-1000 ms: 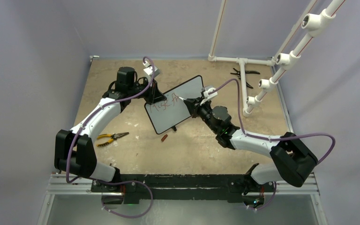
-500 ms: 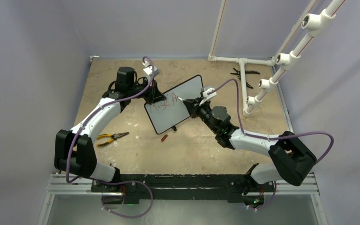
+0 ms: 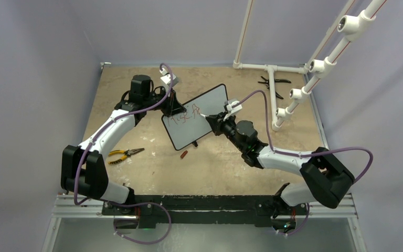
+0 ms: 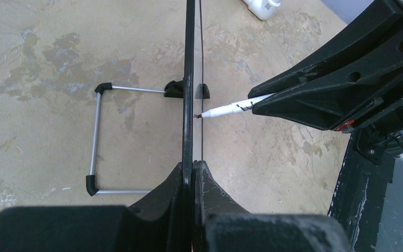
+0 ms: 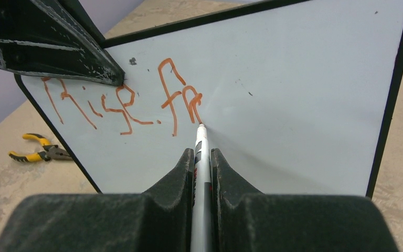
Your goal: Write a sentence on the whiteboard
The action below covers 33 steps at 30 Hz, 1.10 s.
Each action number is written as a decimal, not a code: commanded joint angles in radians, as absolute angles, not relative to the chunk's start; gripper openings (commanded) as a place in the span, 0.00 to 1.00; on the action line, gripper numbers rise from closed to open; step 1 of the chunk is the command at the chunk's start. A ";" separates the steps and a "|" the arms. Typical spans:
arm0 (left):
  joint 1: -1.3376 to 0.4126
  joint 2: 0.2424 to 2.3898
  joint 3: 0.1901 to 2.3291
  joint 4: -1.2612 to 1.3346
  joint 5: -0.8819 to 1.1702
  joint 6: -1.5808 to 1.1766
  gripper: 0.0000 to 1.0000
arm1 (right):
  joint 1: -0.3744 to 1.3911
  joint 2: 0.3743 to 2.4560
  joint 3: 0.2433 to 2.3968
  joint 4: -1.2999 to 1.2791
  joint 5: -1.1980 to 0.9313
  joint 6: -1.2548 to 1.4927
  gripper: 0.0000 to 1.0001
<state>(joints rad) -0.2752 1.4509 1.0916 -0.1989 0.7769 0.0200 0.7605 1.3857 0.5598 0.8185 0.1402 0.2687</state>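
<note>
The whiteboard [image 3: 190, 134] stands tilted at the table's middle, white with a thin black frame. My left gripper [image 3: 173, 107] is shut on its upper left edge, and the board shows edge-on [image 4: 189, 79] between the jaws [image 4: 193, 165]. The sentence [image 3: 185, 117] is red writing on one line near the top left [image 5: 123, 102], reading roughly "Rise fr". My right gripper [image 3: 216, 120] is shut on a white marker [image 5: 200, 157], whose tip touches the board [image 5: 304, 105] at the last red stroke. The marker tip also shows in the left wrist view [image 4: 231, 107].
Yellow-handled pliers [image 3: 125, 154] lie left of the board and also show in the right wrist view [image 5: 36, 149]. A small red cap [image 3: 184, 154] lies in front of it. Black pliers [image 3: 270, 82] and a white pipe frame [image 3: 273, 100] are at the back right. The board's wire stand [image 4: 97, 136] rests behind it.
The right arm has shifted slightly and the marker tip has moved along the board. The red writing has gained strokes on its right end. The left arm has not moved.
</note>
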 commanded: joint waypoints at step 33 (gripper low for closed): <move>-0.290 1.456 1.072 -0.241 0.762 0.052 0.00 | 0.708 1.310 0.565 0.900 0.093 0.272 0.00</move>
